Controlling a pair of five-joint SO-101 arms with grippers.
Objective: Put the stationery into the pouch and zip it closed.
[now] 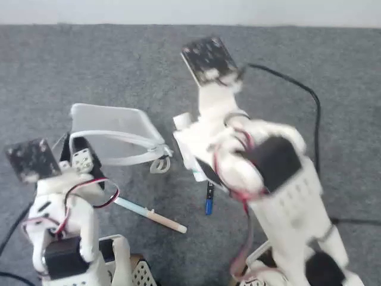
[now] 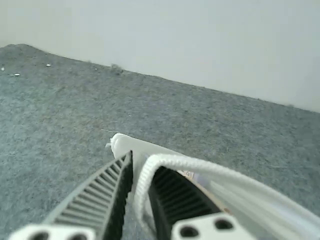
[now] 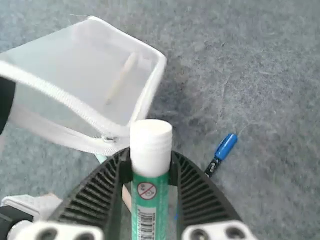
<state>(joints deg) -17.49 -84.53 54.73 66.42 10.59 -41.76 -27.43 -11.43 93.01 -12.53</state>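
My counter (image 1: 89, 65) wears a grey, felt-like carpet all over, and a plain pale wall (image 2: 200, 35) rises behind its far edge.

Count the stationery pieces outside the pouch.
3: a glue stick in the right gripper, a blue-capped pen on the carpet nearby, a long pale pen on the carpet near the left arm. The arms may hide more.

High camera looks down; both wrist cameras see the pouch (image 1: 110, 125) from close by.
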